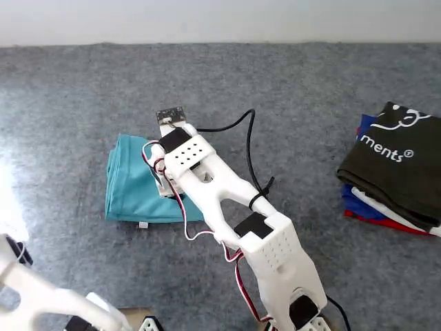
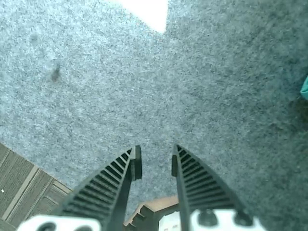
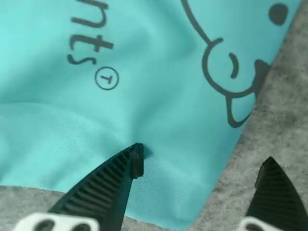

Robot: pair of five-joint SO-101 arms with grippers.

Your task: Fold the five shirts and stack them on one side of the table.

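A folded teal shirt with dark print (image 1: 131, 186) lies on the grey felt-covered worktop (image 1: 310, 103), towards its left half and well apart from the others. The white right arm (image 1: 227, 200) stretches out from the near edge and ends over the side of that shirt facing the stack. Its jaws are released and spread wide. One tip rests on the teal cloth (image 3: 144, 72) just inside a folded edge, the other hangs over bare felt (image 3: 284, 120) beside it.

At the far right sits a stack of folded shirts (image 1: 396, 165), a black one with white print on top and blue, white and red layers beneath.

The white left arm (image 1: 34, 296) is down in the near left corner. Its jaws are slightly parted, grasping nothing, over bare felt (image 2: 192, 72), with a sliver of teal (image 2: 305, 89) off to one side.
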